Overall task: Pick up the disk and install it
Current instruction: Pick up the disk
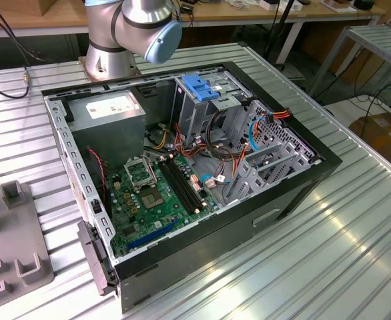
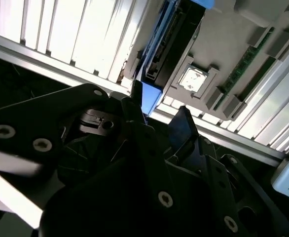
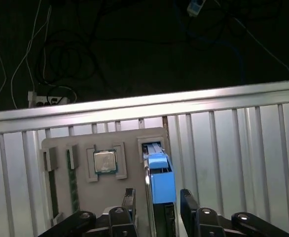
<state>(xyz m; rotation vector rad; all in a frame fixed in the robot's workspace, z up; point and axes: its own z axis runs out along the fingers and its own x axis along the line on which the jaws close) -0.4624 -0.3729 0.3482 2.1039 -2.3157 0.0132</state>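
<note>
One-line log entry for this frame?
phase: pre-grasp | gripper: open, astride disk | disk: standing in grey holder slot

- Open case [image 1: 289, 193] mid-table [image 1: 342, 260].
- Motherboard [image 1: 157, 193] on the case floor.
- Power supply [image 1: 109, 112] in a case corner.
- Drive cage [image 1: 202, 90] at the case edge.
- Tray [image 1: 29, 233] by a table edge, holding a chip [image 3: 105, 161].
</note>
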